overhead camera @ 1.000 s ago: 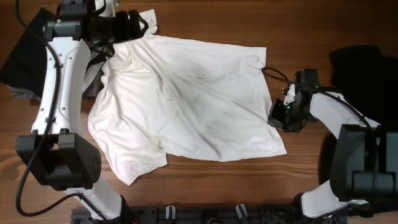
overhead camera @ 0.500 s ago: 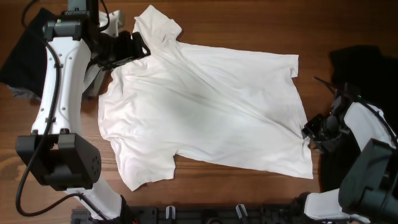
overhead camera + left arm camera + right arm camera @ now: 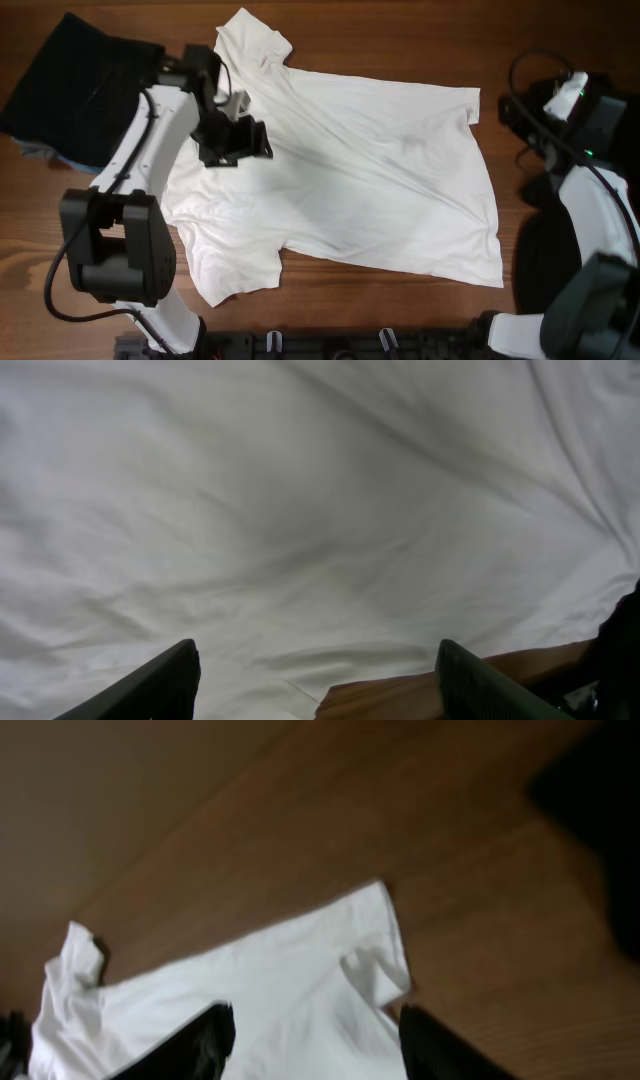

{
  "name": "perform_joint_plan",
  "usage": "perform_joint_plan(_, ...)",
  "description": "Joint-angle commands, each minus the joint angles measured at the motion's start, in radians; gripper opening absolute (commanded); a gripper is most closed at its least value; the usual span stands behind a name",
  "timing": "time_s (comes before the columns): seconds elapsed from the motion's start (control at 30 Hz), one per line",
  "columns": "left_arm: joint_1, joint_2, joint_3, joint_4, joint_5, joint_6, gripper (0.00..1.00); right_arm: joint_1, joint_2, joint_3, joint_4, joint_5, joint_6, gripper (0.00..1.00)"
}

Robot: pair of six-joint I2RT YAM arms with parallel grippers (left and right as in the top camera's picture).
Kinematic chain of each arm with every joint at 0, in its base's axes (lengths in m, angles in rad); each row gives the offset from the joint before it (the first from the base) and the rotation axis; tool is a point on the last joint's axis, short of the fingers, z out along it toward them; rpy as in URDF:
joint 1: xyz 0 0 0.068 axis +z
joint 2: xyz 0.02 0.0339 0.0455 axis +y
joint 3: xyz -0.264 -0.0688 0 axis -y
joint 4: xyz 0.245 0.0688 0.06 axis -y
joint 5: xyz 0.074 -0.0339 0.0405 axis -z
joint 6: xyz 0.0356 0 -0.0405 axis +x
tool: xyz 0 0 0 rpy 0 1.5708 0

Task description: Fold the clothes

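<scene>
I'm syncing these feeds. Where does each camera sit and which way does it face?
Overhead: above the table, facing down on the white T-shirt, left arm and right arm.
Left wrist: on the left arm, close above the shirt, facing down; the left gripper shows, fingers open.
Right wrist: high at the right, facing across at the shirt's corner; the right gripper shows.
Overhead and right wrist share that corner.

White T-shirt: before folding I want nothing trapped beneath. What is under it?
Only the wooden table shows around the edges of the white T-shirt, which lies fairly flat. Anything beneath its middle is covered and cannot be seen.
</scene>
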Motion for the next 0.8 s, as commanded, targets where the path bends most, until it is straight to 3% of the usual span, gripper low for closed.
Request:
perform_joint_plan(0.0,-0.01,0.006,-0.09,0.036,-0.016,-0.018,0.76,0.039,0.154,0.007,0.159,-0.04,0.042,0.58)
perform_joint_plan(0.1,-0.01,0.006,-0.152,0.082,-0.019,-0.034,0.77,0.039,0.283,0.058,0.21,-0.026,0.043,0.59)
perform_joint_plan(0.37,-0.01,0.006,-0.316,0.198,-0.033,-0.125,0.71,0.039,0.523,0.295,0.152,-0.013,0.04,0.59)
perform_joint_plan(0.5,-0.01,0.006,-0.398,0.22,-0.076,-0.253,0.6,0.044,0.571,0.355,0.122,-0.005,0.042,0.59)
perform_joint_plan(0.7,-0.01,0.006,-0.474,0.226,-0.095,-0.436,0.3,0.081,0.631,0.355,0.107,0.021,0.011,0.59)
perform_joint_plan(0.77,-0.01,0.006,-0.481,0.217,-0.102,-0.453,0.24,0.098,0.65,0.355,0.11,0.045,-0.003,0.59)
